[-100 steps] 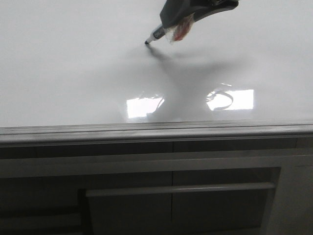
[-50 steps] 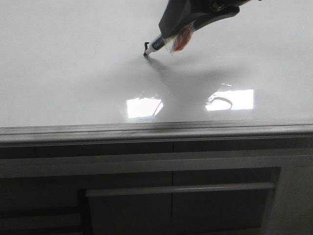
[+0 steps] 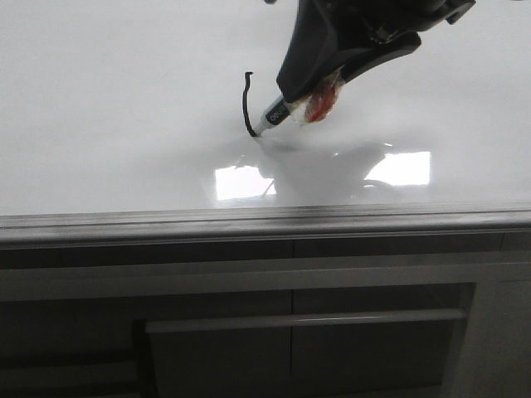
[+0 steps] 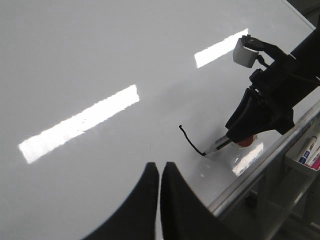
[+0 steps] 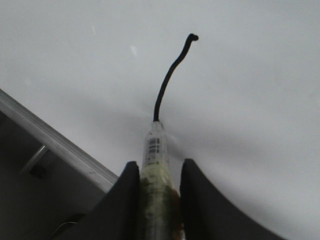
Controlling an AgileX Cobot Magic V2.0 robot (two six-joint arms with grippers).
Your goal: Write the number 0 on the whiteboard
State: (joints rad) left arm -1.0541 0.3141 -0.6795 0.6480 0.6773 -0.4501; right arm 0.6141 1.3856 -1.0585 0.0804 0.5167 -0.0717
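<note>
- The right hand [image 3: 286, 104], dark and wedge-shaped, was clamped on a slim white marker pen with a black tip [image 3: 270, 117]; the right wrist view showed the pen [image 5: 156, 150] squeezed between its two fingers.
- The pen tip touched the large glossy white whiteboard with a grey metal edge strip [image 3: 124, 108], just below and left of that hand.
- The number 0 [image 3: 246, 101] was only a thin black curved stroke with a small hook at its upper end, running from the tip up the board [image 5: 172, 75].
- The left hand [image 4: 159, 200] was held well back from the stroke [image 4: 191, 141], its dark fingers together and holding nothing.
- Bright rectangular light reflections [image 3: 241, 181] lay between the right hand and the edge strip.
</note>
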